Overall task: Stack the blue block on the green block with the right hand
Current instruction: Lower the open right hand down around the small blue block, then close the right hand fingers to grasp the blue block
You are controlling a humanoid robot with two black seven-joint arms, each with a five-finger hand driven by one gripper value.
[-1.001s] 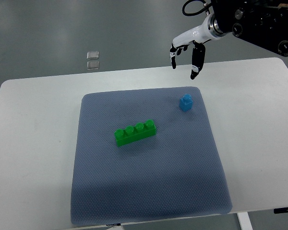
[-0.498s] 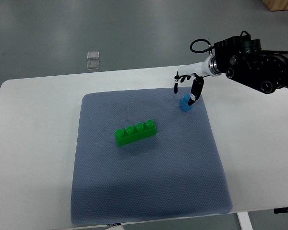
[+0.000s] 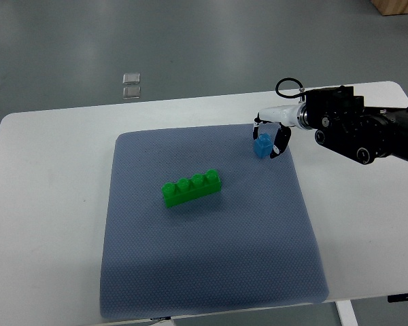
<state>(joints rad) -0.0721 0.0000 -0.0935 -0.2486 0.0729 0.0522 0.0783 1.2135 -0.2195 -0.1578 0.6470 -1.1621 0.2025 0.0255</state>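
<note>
Closing on blue block (image 3: pixel 262 145) at far right of mat (image 3: pixel 211 272): right hand (image 3: pixel 273 133) fingers around it, firm grip unclear. Not lifted. Green block (image 3: pixel 192 187) mid-mat, bare. Stacking undone.

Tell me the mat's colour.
Dull blue-grey mat with a fine dotted weave, seen in the top view.
</note>
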